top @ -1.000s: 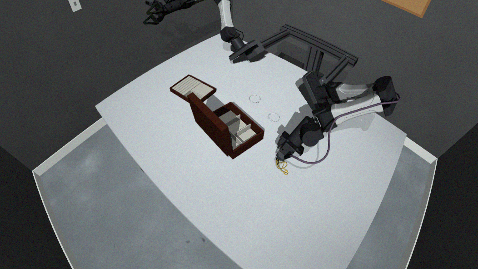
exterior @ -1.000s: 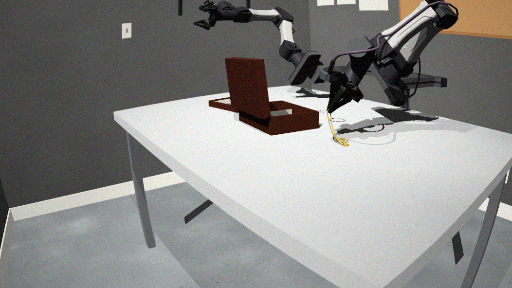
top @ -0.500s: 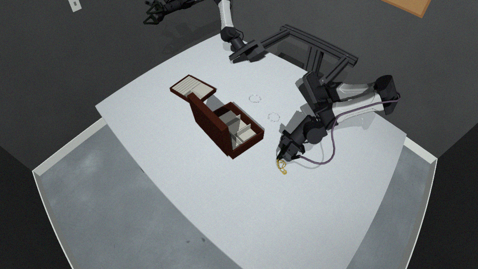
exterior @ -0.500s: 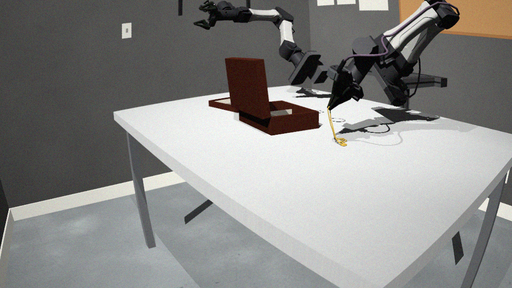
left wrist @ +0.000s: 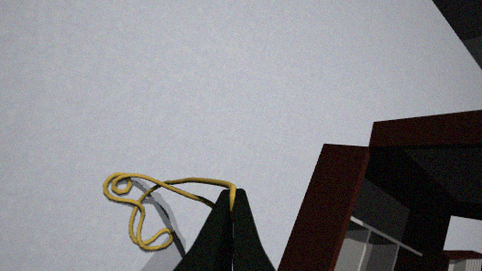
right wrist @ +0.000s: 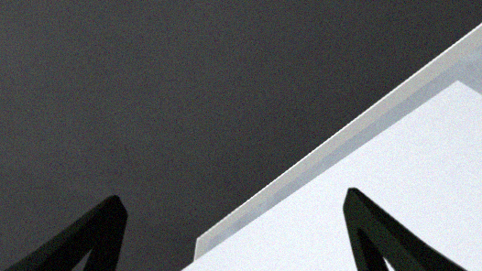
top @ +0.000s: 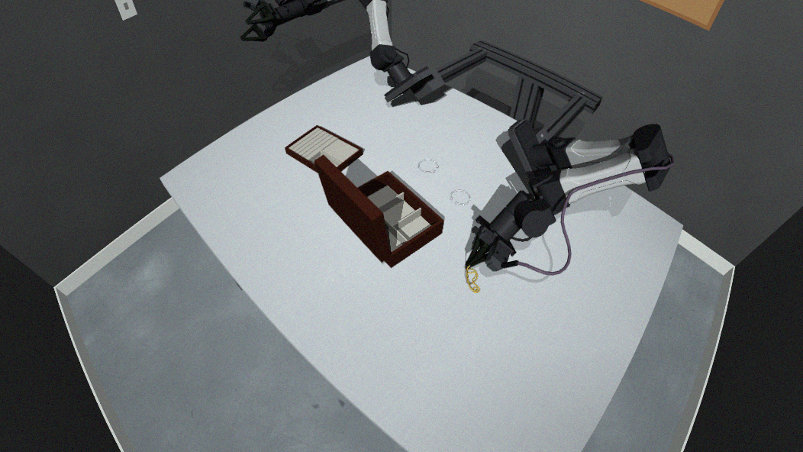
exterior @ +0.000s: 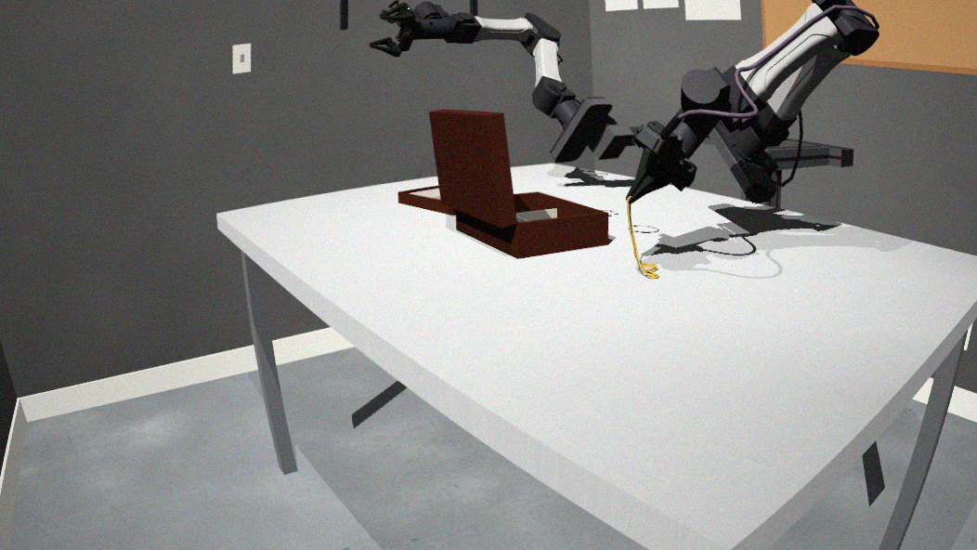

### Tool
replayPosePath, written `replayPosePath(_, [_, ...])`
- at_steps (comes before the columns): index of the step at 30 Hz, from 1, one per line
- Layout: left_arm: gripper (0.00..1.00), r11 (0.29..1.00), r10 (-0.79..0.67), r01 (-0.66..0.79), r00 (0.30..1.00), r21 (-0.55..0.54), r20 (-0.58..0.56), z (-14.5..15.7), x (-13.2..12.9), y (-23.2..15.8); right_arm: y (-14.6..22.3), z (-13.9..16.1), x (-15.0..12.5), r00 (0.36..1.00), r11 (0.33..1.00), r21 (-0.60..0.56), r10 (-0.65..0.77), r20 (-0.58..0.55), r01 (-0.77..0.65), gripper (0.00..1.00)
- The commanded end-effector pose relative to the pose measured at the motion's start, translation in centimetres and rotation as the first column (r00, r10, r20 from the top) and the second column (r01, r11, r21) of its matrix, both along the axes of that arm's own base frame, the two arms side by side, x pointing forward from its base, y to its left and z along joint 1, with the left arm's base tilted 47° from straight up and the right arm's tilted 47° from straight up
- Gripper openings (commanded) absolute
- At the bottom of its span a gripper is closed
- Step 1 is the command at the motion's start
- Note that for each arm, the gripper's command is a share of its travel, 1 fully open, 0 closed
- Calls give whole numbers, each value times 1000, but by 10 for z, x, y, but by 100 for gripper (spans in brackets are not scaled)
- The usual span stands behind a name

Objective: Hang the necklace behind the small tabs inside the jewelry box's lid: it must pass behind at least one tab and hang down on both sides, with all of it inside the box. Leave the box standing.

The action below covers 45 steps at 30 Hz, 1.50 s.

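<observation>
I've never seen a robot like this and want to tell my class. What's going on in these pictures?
Two robot arms share one table. One picture looks from above and one from the side. The other two come from cameras on the arms' wrists.

The left arm's tool pinches a gold necklace, whose lower part lies bunched on the table. The right arm's tool is open and empty.

Also on the table are an open jewelry box, a tray and two thin rings.
</observation>
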<state>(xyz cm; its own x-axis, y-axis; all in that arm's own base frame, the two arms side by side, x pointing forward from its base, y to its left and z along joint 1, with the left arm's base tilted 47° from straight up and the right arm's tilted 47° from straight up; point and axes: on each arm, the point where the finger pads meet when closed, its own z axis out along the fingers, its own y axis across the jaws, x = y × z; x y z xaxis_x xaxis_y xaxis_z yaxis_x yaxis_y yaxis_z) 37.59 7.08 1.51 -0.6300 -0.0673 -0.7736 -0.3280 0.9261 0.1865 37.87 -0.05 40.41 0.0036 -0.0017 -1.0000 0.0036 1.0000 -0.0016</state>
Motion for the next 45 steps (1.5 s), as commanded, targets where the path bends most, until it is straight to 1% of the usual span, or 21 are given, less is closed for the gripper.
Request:
replayPosePath(1, [3,998,29,-24,996,-56,87,13,5,1,1,12,-2,1000,1000,-1,5,30,-5,100])
replayPosePath(12, [3,983,77,-43,979,-177,190,22,3,-7,1,12,-2,1000,1000,-1,5,30,-5,100])
replayPosePath(15, [3,982,77,-40,978,-187,192,21,3,-10,1,12,-2,1000,1000,-1,5,30,-5,100])
replayPosePath(16, [3,980,93,-53,975,-192,204,24,2,-5,1,12,-2,1000,1000,-1,5,30,-5,100])
replayPosePath(29, [3,941,160,-52,940,-335,301,35,-1,-13,1,12,-2,1000,1000,-1,5,30,-5,100])
replayPosePath(31, [3,941,160,-52,940,-335,301,35,-1,-13,1,12,-2,1000,1000,-1,5,30,-5,100])
replayPosePath(45, [3,876,244,-34,891,-480,382,48,-8,-18,1,12,-2,1000,1000,-1,5,30,-5,100])
